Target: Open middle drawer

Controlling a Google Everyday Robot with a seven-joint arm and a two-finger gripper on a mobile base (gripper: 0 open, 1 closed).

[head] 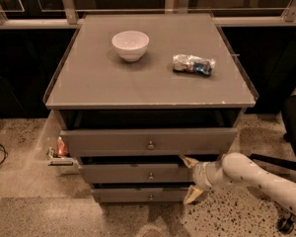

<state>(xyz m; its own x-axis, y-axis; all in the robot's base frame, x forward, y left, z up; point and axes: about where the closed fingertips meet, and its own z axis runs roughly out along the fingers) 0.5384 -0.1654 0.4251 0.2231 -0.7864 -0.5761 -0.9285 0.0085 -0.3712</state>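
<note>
Middle drawer [133, 173] is the mid front of the three on the grey cabinet. Its round knob [150, 175] is my reference point for everything below.

- Gripper [192, 178] is right of the knob, at the right end of that front. It hangs off the white arm [256, 174], which comes in from further right.
- Jaws are released and spread wide, holding nothing. The upper finger [189, 161] is up-right of the knob, at the front's top corner. The lower finger is down-right of it, beside the bottom drawer [128, 195].
- Can't tell if either finger touches the front.
- Can't tell how far out the drawer is. There's a dark gap above the knob, but the view angle could cause that.

How I'd do the step:
- Don't close the jaws at the corner. A pull that far off-centre would probably rack the drawer in its runners.
- Shift left until the jaws are centred on the knob, then clench on it or hook the top lip just above it.
- Pull straight out, square to the front, slow and level.
- Keep the upper finger clear of the top drawer [113, 142] above the knob, so only one front moves.
- The white bowl [130, 44] and snack bag [193, 64] sit on the surface [138, 90], well above the knob. A jerky pull could jolt them.
</note>
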